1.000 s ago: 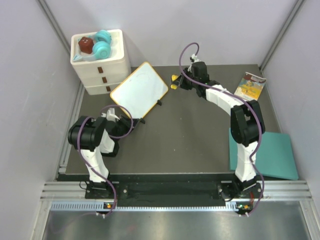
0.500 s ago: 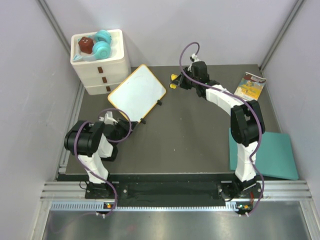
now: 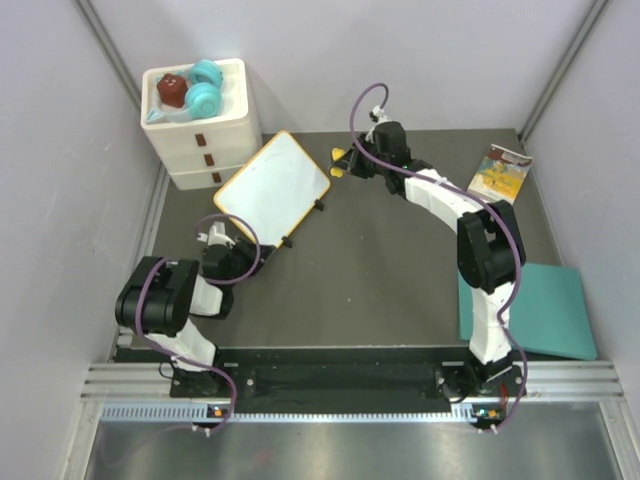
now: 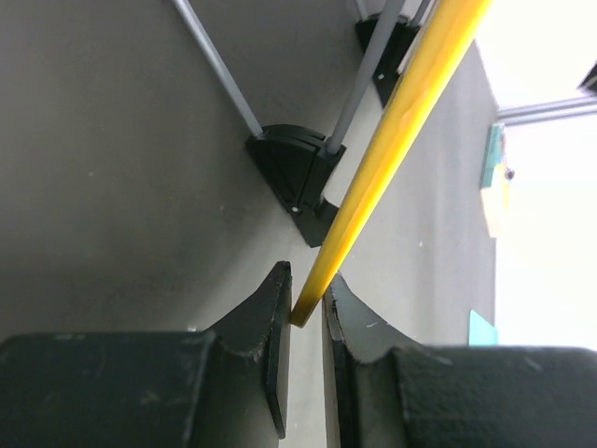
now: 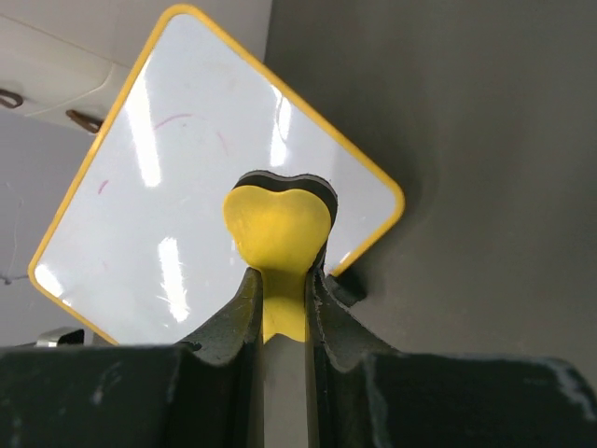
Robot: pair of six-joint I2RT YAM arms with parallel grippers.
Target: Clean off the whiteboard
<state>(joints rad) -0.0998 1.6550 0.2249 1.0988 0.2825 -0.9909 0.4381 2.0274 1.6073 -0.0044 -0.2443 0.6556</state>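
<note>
The whiteboard [image 3: 272,187], white with an orange-yellow frame, stands tilted on black feet [image 4: 297,176] near the back left. My left gripper [image 3: 222,241] is shut on its lower frame edge; the yellow edge [image 4: 373,168] runs between the fingers [image 4: 306,291]. My right gripper [image 3: 350,160] is shut on a yellow heart-shaped eraser [image 5: 278,224] with a black pad, held just off the board's right corner. The board face [image 5: 187,196] shows faint reddish marks.
A white three-drawer box [image 3: 205,125] with toys on top stands just behind the board. A teal mat [image 3: 550,310] lies at the right front. A colourful packet [image 3: 500,172] lies at the back right. Grey walls close in on both sides.
My left arm's elbow has swung down and left while still gripping the frame, and the board has shifted slightly left. My right gripper has moved left with the eraser, closer to the board's right corner.
</note>
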